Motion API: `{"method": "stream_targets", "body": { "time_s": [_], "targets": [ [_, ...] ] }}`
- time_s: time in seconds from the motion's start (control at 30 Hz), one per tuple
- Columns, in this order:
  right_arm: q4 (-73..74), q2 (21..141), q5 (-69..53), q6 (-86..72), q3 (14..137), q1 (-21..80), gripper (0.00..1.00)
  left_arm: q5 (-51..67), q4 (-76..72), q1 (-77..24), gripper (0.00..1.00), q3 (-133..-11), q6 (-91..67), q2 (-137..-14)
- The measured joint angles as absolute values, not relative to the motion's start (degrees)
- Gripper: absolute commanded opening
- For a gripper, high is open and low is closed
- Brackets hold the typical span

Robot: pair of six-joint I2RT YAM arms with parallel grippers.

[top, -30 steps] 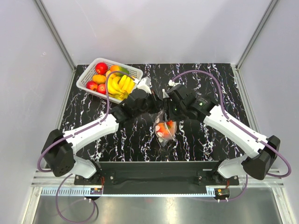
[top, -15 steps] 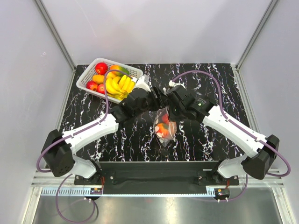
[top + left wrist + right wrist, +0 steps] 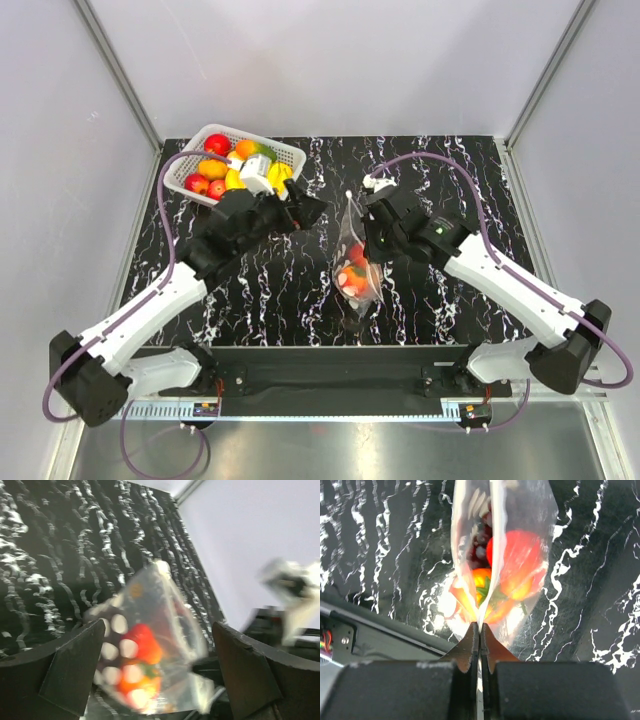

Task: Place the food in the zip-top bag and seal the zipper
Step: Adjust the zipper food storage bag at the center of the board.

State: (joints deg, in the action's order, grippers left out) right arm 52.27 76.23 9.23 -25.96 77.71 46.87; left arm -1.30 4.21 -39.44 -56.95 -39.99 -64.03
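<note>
Black, white-veined table (image 3: pixel 280 290) bears a white basket (image 3: pixel 180 172) at its far left. Overhead, the right gripper (image 3: pixel 362 232) holds the dotted zip-top bag (image 3: pixel 356 265) mid-table. Only its wrist view shows the jaws pinched tight on the bag's edge, with red fruit (image 3: pixel 520 560), orange fruit (image 3: pixel 482 580) and purple grapes (image 3: pixel 479 550) inside. The left gripper (image 3: pixel 160 670) gapes wide, empty, nearby.

A white lattice basket (image 3: pixel 188 155) is sitting at the far left corner of a black, white-veined table (image 3: pixel 460 180), with yellow bananas (image 3: pixel 232 179) showing inside it. Plain white walls (image 3: pixel 330 60) are closing the table in on three sides, meeting at slanted aluminium posts (image 3: pixel 118 70). A silver rail (image 3: pixel 330 412) is running along the near edge.
</note>
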Motion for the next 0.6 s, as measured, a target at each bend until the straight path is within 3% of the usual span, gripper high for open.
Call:
{"method": "stream_targets", "body": {
  "time_s": [0.17,0.6],
  "targets": [
    [51.9,74.0,4.8,-22.0,77.9,46.7,0.0,6.5,1.7,-30.0,0.99,-49.2,-35.6,-63.5],
    [54.9,74.4,-4.2,-14.7,86.2,46.1,0.0,17.6,-10.1,-24.5,0.99,-39.1,-23.6,-61.4]
  ]
}}
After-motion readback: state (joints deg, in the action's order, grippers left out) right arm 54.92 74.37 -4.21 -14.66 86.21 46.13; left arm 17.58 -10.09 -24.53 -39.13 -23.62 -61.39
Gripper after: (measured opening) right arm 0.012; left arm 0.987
